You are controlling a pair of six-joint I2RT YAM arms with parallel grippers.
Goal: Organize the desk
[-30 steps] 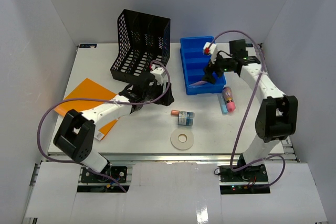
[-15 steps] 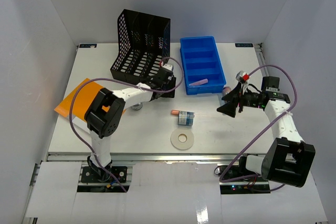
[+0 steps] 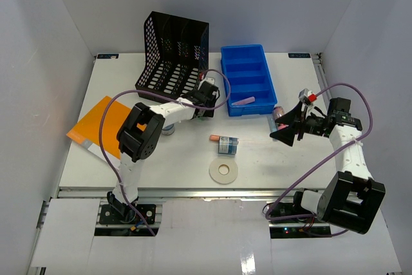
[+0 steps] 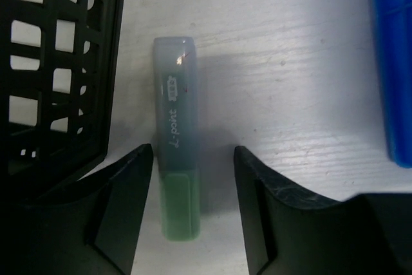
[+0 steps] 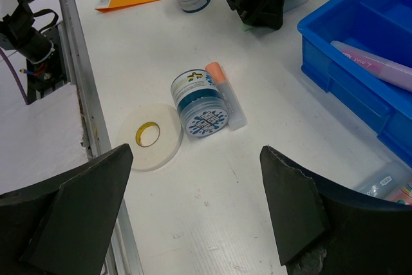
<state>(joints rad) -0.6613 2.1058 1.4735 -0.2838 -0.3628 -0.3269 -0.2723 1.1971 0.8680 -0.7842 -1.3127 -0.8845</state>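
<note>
Green and grey, the highlighter (image 4: 176, 140) lies flat on the desk (image 4: 290, 62), just beside the wall of the black mesh rack (image 4: 58, 62) and well apart from the blue tray (image 4: 393, 62). The left gripper (image 4: 192, 152) hangs low over it with jaws released, one finger on each side of the barrel, neither touching; the gap on the rack side is the narrower. To pick well, it should shift a touch toward the rack so the highlighter sits centred, then close squarely across the barrel without snagging the rack. The desk lies directly beneath this gripper, its white top showing between fingers and highlighter. The right gripper (image 5: 196, 152) hovers spread wide and empty over the desk's right side.
</note>
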